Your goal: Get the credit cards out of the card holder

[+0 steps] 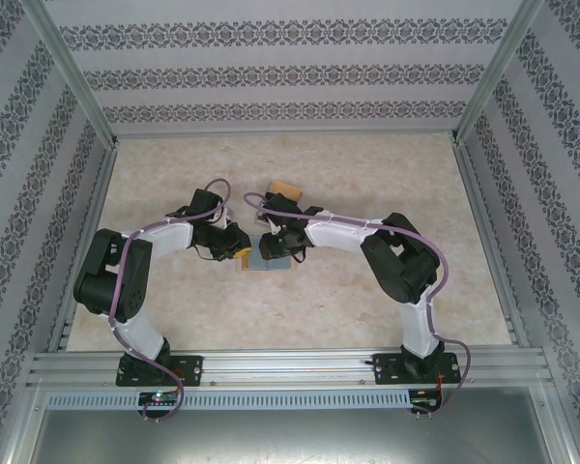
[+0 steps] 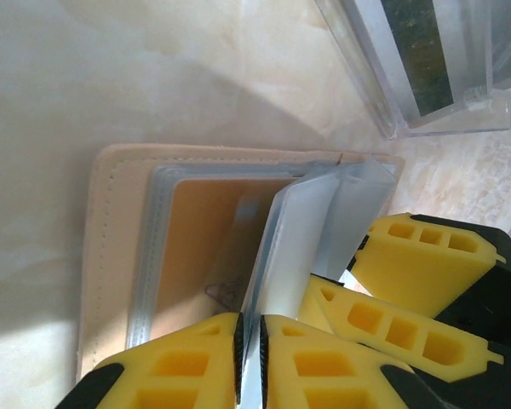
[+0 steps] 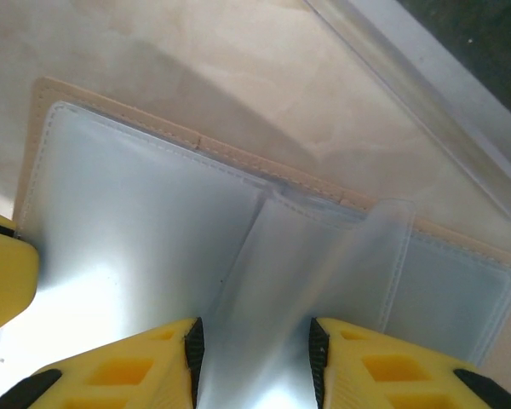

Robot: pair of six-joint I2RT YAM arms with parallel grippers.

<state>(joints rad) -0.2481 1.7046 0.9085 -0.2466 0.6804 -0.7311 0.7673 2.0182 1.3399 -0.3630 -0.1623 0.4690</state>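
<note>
Card holder (image 1: 267, 261), tan-edged with clear plastic sleeves, lies open near the middle of the table (image 1: 367, 184), well away from every table edge, between the two grippers. Left gripper (image 2: 250, 358): fingers pressed together, pinching an upright sleeve leaf (image 2: 281, 247). Right gripper (image 3: 253, 362): fingers spread, one on each side of a raised sleeve leaf (image 3: 324, 256). A clear plastic case (image 2: 426, 68) stands near the holder's far corner.
</note>
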